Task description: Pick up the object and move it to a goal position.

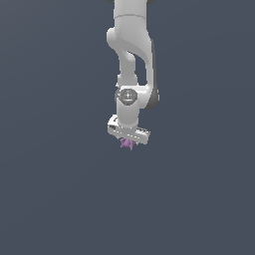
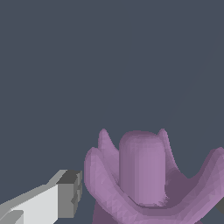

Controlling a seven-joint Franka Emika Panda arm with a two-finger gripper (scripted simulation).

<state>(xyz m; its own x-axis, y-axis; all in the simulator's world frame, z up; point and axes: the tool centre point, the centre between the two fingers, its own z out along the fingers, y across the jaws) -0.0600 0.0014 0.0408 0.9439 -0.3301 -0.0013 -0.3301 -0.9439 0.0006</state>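
While hanging just beneath the white robot gripper [image 1: 128, 140], small purple-mauve lump with short finger-like prongs [image 1: 127, 144] seen against plain dark grey-blue background [image 1: 50, 189]. Up close in the wrist view, rounded central stub and curling prongs of the lump [image 2: 142, 175] filling the lower right of the frame, with one grey-tipped white finger [image 2: 65, 194] just beside it, contact unclear. Cannot tell whether fingers clamped on the lump.
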